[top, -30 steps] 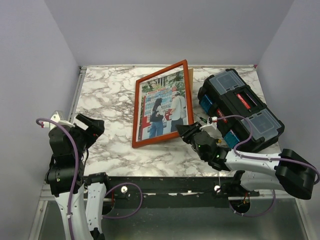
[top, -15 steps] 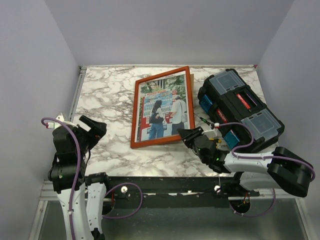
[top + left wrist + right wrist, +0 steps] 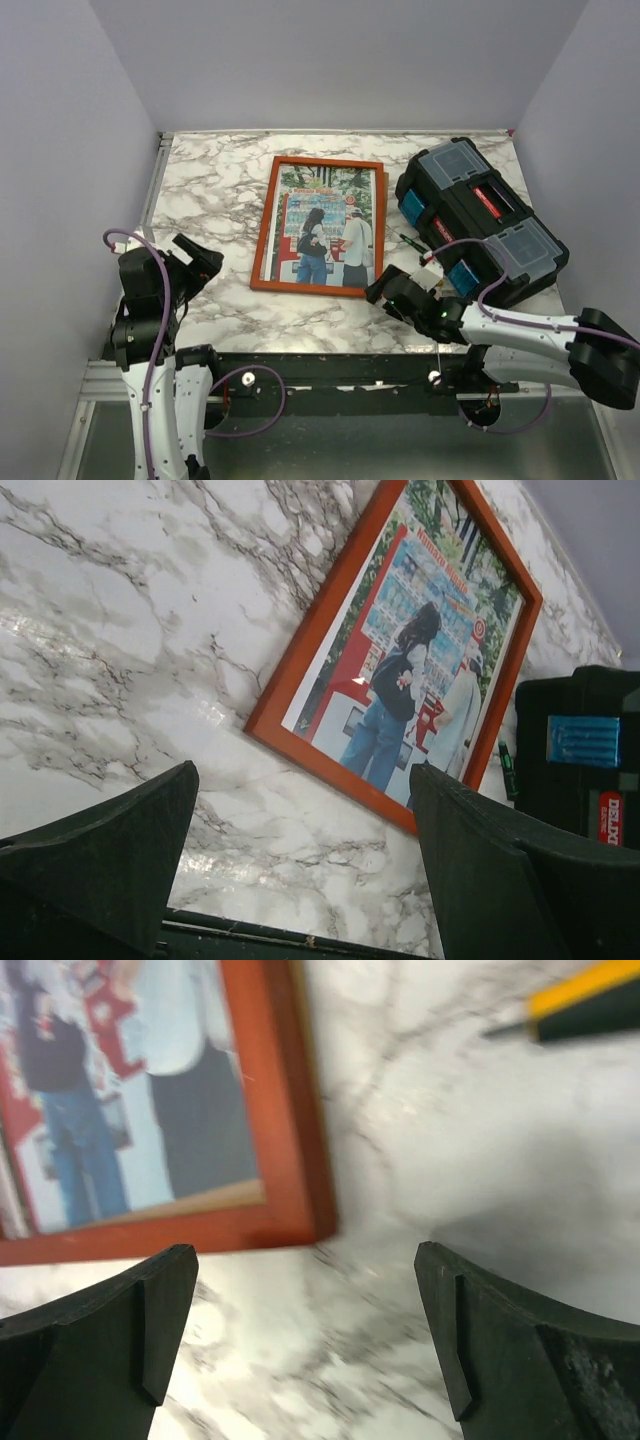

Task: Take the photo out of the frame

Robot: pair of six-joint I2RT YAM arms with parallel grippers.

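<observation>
Left fingers [image 3: 196,263]: spread wide apart and holding nothing, poised over the near left part of the table, well apart from the frame; in the left wrist view [image 3: 302,772] bare marble shows between the two dark fingertips.

Right fingers [image 3: 378,290]: spread wide apart and holding nothing, low over the table just beside the frame's near right corner; in the right wrist view [image 3: 305,1252] that corner lies just ahead of the gap and touches neither fingertip.

Table [image 3: 210,190]: white marble-patterned top with grey veining, carrying every object below.

Frame [image 3: 265,224]: thin orange-red rectangle lying flat and face up near the middle of the table, long sides running near to far, slightly skewed; its border is seen in the left wrist view [image 3: 318,605] and the right wrist view [image 3: 300,1110].

Photo [image 3: 320,225]: inside the frame, showing two people standing before a red and white display; also visible from the left wrist [image 3: 410,670] and, blurred, from the right wrist [image 3: 120,1090].

Small green-and-yellow tool [image 3: 408,241]: lies on the table between the frame's right side and the toolbox [image 3: 590,1005].

Toolbox [image 3: 480,220]: black case with blue latches and clear lid compartments, set at an angle on the far right of the table, apart from the frame [image 3: 575,760].
</observation>
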